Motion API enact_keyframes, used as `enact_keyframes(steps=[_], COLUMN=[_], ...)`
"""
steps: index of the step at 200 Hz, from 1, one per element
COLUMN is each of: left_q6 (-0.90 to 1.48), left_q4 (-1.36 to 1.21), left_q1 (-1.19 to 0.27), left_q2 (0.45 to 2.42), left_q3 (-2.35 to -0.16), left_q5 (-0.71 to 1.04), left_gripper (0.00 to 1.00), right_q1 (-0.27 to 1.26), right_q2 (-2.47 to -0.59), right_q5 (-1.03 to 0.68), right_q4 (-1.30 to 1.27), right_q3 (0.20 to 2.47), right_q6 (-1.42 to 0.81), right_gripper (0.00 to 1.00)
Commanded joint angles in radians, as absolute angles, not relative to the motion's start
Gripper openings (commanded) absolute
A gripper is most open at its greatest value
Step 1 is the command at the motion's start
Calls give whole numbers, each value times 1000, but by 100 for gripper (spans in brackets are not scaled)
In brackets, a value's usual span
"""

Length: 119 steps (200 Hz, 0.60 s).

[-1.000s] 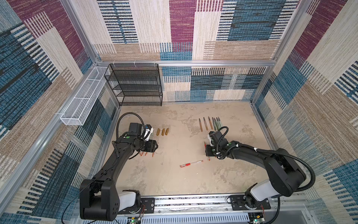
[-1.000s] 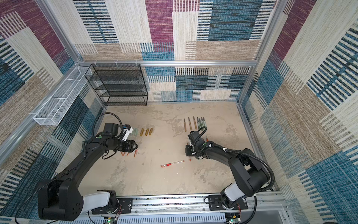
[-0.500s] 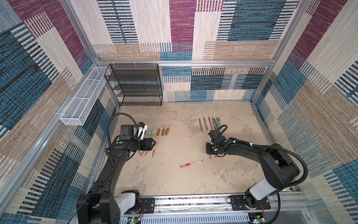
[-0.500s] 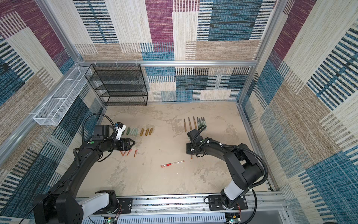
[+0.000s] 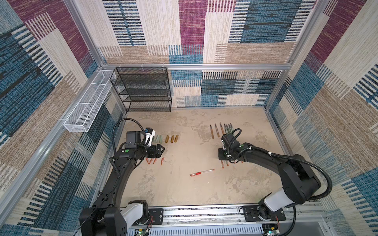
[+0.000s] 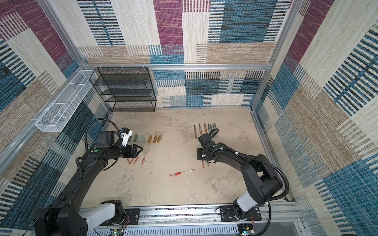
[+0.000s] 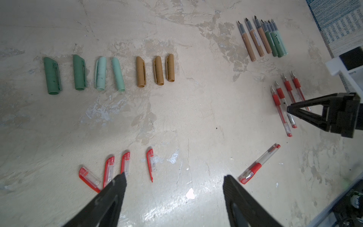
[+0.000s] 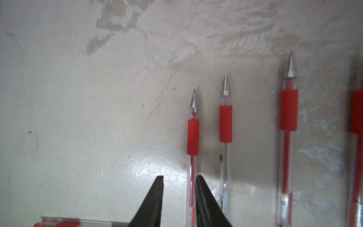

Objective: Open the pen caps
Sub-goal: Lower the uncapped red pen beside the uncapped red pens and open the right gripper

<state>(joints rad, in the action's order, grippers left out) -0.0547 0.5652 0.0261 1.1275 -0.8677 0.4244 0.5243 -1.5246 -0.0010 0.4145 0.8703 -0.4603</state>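
Pen caps (image 7: 141, 71) lie in sorted rows at frame left, bodies (image 7: 255, 39) at right, likely to keep parts apart. The left gripper (image 7: 174, 176) gapes empty over the red caps (image 7: 125, 163); the right gripper (image 8: 179, 176), narrowly parted, loosely straddles an uncapped red pen (image 8: 193, 137); one capped pen (image 7: 259, 165) waits
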Motion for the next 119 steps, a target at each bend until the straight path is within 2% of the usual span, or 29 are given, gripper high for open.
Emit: enact_keyframes(steps=[1, 34, 73, 119], left_q6=[-54, -58, -58, -58], left_q4=[547, 546, 548, 544], left_q1=[28, 28, 30, 38], left_q2=[1118, 1111, 1109, 1111], left_q3=[-873, -871, -875, -874], left_q5=[438, 432, 425, 432], left_gripper=[81, 82, 83, 83], right_q1=[525, 525, 528, 547], right_q2=[-1475, -1422, -1411, -1472], right_q5=[-27, -56, -164, -208], right_q4=[419, 419, 412, 476], right_q3=[874, 880, 897, 947], right_q6=[-444, -351, -178, 0], right_gripper=[37, 53, 55, 58])
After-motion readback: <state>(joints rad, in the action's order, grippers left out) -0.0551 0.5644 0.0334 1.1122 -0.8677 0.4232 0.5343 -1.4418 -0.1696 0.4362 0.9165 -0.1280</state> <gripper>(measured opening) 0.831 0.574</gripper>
